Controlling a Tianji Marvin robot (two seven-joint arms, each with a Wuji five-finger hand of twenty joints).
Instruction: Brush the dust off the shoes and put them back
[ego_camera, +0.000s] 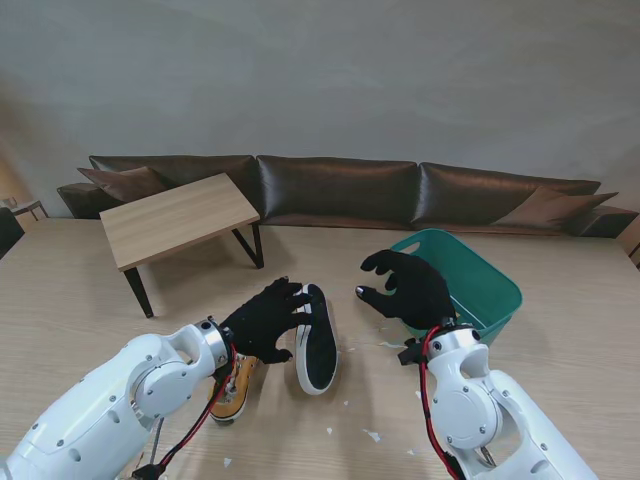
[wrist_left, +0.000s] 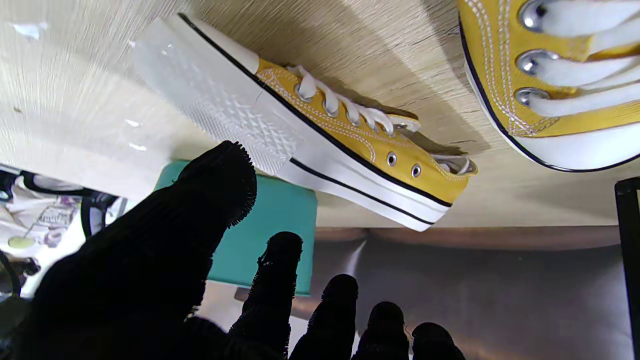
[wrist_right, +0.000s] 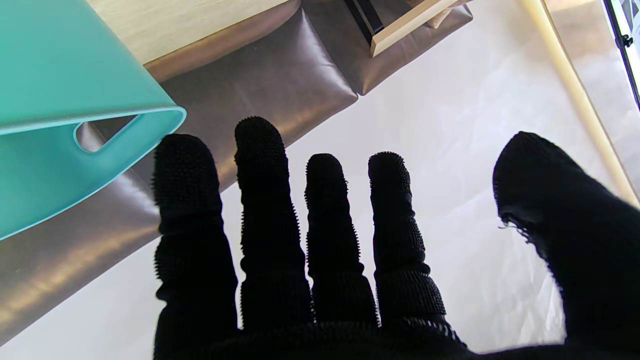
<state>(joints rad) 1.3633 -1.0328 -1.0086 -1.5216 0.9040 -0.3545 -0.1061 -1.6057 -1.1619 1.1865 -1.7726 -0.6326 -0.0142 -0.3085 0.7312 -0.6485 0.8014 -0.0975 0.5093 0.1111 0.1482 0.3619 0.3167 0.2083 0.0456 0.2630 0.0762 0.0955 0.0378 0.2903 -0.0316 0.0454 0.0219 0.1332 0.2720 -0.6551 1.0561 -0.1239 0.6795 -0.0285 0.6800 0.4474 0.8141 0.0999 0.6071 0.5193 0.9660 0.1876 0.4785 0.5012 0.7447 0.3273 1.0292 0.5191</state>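
Nearest us, low in the stand view, one yellow shoe (ego_camera: 236, 388) rests on the worktop (ego_camera: 80, 300) partly under our left forearm. Just beyond, at centre frame, the second shoe (ego_camera: 316, 340) lies tipped on its side, sole showing. Our left hand (ego_camera: 268, 318) hovers over it, fingers spread, holding nothing. Our right hand (ego_camera: 405, 288) hangs right of centre, fingers also spread and empty, before the green basket (ego_camera: 490, 285). No brush is visible. We judge the left hand should settle squarely over the tipped shoe's midsection before closing, thumb opposite fingers.
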